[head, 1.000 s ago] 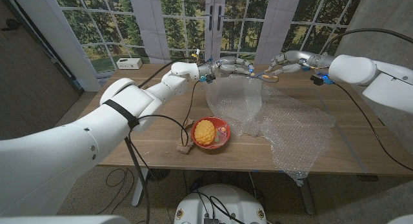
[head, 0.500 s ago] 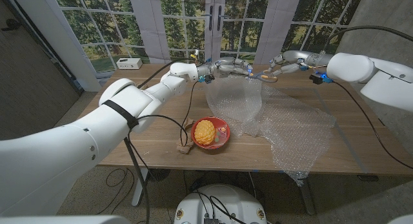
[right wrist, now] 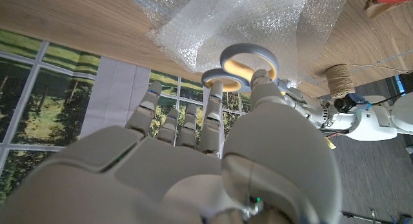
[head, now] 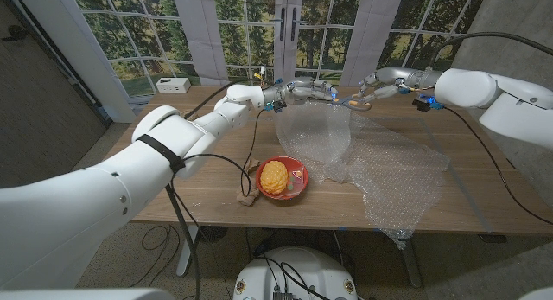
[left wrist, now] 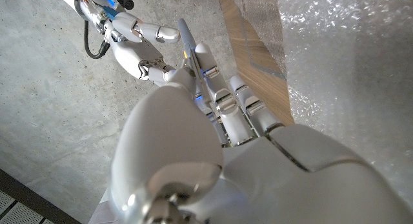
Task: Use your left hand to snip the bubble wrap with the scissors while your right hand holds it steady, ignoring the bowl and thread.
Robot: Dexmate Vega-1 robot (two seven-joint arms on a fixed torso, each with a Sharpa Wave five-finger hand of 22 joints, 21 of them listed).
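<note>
While your hands (head: 307, 89) (head: 370, 91) have barely shifted since earlier, the right grips the scissors (right wrist: 242, 62) by their loops, the left touches them, its grasp unclear, above bubble wrap (head: 371, 157) spread to the tabletop's front right edge.

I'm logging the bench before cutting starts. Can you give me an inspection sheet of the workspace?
Surface: wooden table, no spills seen.
Job's things: bubble wrap spread over the right half, its far edge lifted; scissors up between the two hands.
Clutter: red bowl holding a yellow knobbly thing; thread spool near the left arm; white box at the far left.
Hands: right hand has fingers on the scissors' handle loops; left hand lies along the blade, grip unclear.
Cables: black cable hangs from the left arm over the table.
Surroundings: forest-window wall behind.
</note>
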